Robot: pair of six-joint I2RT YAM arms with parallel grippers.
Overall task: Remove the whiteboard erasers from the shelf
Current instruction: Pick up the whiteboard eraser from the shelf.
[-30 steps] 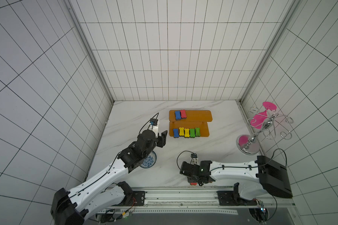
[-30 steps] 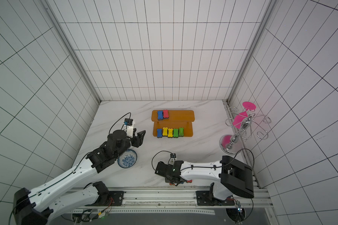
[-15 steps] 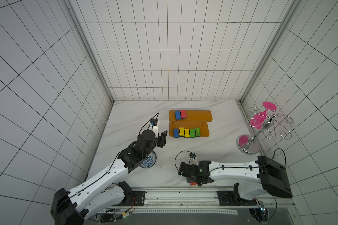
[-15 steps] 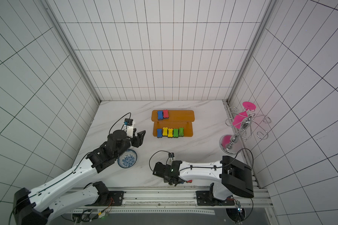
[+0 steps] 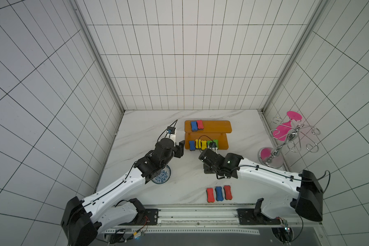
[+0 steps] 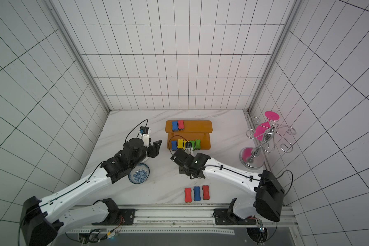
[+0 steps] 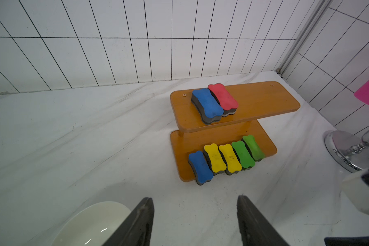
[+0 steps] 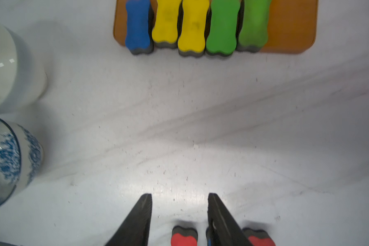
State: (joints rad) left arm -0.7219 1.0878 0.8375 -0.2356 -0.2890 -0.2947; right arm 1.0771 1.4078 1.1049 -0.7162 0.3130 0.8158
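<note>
In a top view: swung the right arm (image 5: 264, 174) up off the near edge, back toward the shelf (image 5: 219, 126). Left three whiteboard erasers (image 5: 218, 193) on the counter (image 5: 149, 127); leaves seven shelved.

At the left wrist: keeping the left tool (image 7: 195, 199) wide, empty, unmoved, near-left of the shelf.

At the right wrist: carrying the right tool (image 8: 179, 197) parted, empty, facing the five on the lower tier.
</note>
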